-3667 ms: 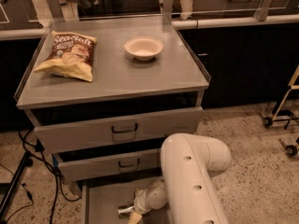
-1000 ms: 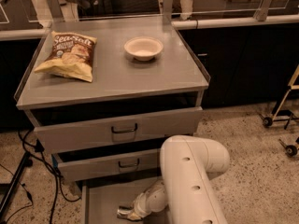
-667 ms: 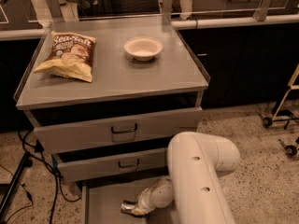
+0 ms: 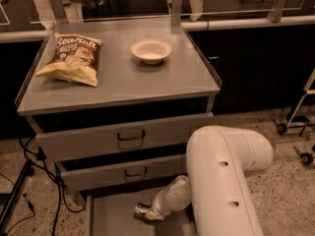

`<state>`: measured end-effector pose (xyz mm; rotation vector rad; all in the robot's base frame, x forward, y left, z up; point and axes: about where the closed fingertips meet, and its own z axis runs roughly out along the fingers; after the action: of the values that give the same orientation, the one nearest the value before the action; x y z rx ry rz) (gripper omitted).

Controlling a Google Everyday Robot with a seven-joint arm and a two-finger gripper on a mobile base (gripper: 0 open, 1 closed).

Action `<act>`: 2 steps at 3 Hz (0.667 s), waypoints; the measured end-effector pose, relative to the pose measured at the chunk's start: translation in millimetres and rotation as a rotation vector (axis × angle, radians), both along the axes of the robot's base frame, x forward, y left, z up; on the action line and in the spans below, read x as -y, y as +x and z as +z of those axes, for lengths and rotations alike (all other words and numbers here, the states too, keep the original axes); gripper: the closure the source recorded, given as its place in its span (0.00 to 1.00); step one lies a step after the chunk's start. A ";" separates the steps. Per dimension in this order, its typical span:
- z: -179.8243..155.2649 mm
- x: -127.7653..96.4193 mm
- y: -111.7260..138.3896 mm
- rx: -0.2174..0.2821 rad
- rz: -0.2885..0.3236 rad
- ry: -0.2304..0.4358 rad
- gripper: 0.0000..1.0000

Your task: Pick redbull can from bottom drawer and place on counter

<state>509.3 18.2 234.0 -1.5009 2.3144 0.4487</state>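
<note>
The bottom drawer stands pulled out, and the hand reaches low inside it, over its floor. The redbull can shows as a small silvery shape at the hand's tip; the hand is pinching it. The bulky white arm covers the drawer's right side. Directly above the drawer, two upper drawers jut out partway. Higher still, the tabletop carries a chip bag and a pale bowl. Cables trail left of the drawer.

Surfaces: counter, bottom drawer.
Chip bag and bowl on counter, apart; gripper low over drawer floor.
</note>
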 end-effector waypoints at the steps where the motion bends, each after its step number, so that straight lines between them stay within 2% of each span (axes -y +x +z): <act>1: 34.4 10.4 -10.8 -0.026 -0.036 -0.023 1.00; 2: 70.4 19.8 -21.8 -0.032 -0.066 -0.031 1.00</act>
<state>487.4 -1.6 304.4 -1.4371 2.3984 0.4245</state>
